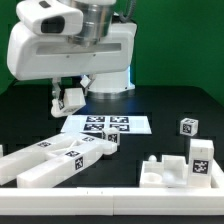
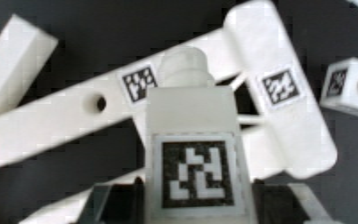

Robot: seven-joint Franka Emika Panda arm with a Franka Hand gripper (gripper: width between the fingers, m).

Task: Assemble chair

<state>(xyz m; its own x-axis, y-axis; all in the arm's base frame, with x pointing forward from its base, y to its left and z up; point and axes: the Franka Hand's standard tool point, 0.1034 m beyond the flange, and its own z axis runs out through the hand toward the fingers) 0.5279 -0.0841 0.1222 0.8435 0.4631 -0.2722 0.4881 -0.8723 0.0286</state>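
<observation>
The chair is still loose chair parts, and one of them, a tagged block (image 2: 195, 145) (image 1: 72, 98) with a rounded peg at its far end, is held up off the worktop (image 1: 165, 105), with the fingers (image 1: 57, 100) (image 2: 119, 205) clamped on its sides. In the wrist view its square tag faces the camera. Under and beyond it lie the long bars (image 2: 87, 105) (image 1: 50, 160), side by side and joined at one end at the exterior view's lower left, several with tags and one with a round hole. A small cube (image 1: 187, 126) (image 2: 350, 82) sits apart toward the exterior view's right, and a blocky piece (image 1: 175, 168) with upright tagged faces stands near the front edge on that side. The marker board (image 1: 105, 125) lies flat between the bars and the cube, just beside the held block. The robot arm (image 1: 70, 45) rises behind
</observation>
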